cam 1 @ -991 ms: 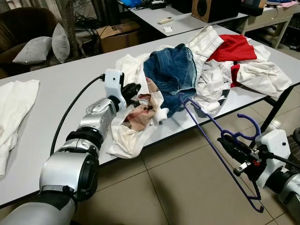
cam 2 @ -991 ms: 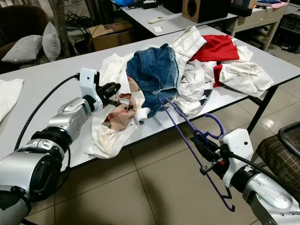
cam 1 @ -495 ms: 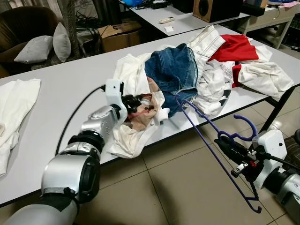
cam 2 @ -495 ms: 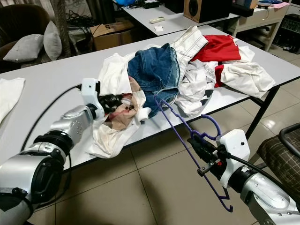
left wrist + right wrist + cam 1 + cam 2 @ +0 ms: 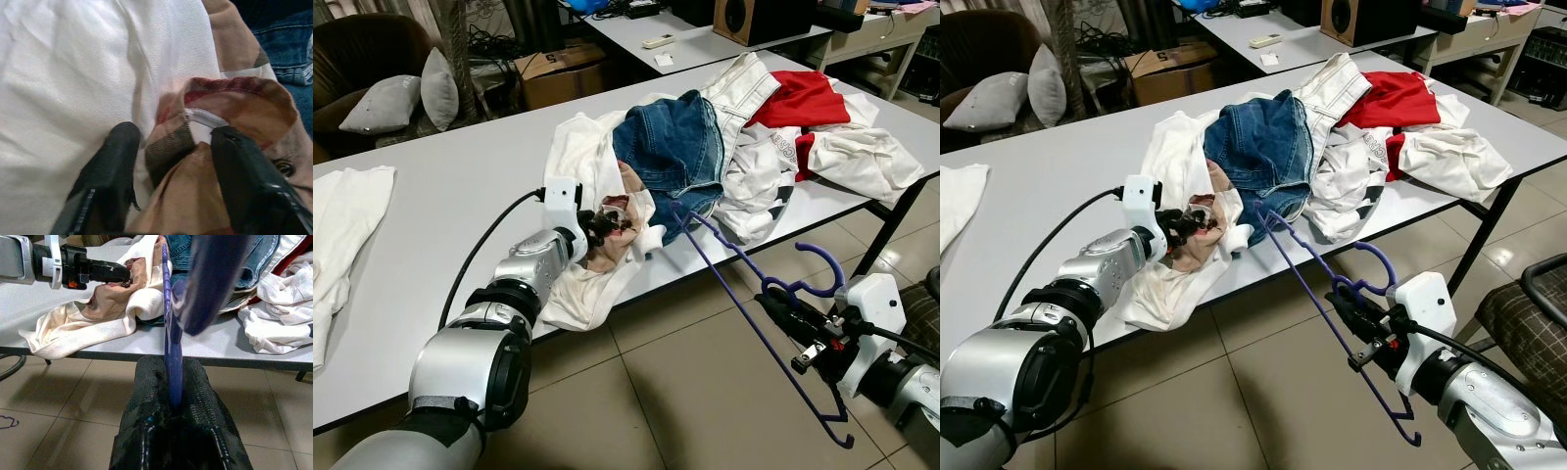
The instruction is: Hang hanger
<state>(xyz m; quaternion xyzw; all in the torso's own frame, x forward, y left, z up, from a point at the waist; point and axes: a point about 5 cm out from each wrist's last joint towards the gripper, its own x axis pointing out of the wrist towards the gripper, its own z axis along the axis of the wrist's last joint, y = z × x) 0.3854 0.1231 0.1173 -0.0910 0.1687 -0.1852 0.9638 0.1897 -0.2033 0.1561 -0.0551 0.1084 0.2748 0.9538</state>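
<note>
While the right gripper (image 5: 800, 328) stays clamped on the purple hanger (image 5: 744, 308) at the neck below its hook, the left gripper (image 5: 171, 171) has come down over the last second from just above the clothes into the collar of the cream garment (image 5: 597, 269), and its two black fingers (image 5: 110, 171) now stand apart, one on each side of a fold of checked tan lining with a red-edged neckline. The hanger's far shoulder tip has also come closer to that garment and to the jeans (image 5: 671, 147), now lying just beside the table edge, with the hook end low over the tiled floor (image 5: 636, 392). Judgement: the left arm is moving in on the collar opening, so the step in hand looks like seizing the neckline to hold it open for the hanger arm; the fingers have not yet closed on the cloth. Surface is a long pale grey table (image 5: 460, 186) carrying a heap of clothes: jeans on top of white items, a red garment (image 5: 803, 98) further back, another white piece (image 5: 342, 235) well apart on the robot's left. Room behind holds a dark sofa with grey cushions (image 5: 406, 93), a cardboard box (image 5: 558, 73), a second table with a speaker (image 5: 754, 20).
</note>
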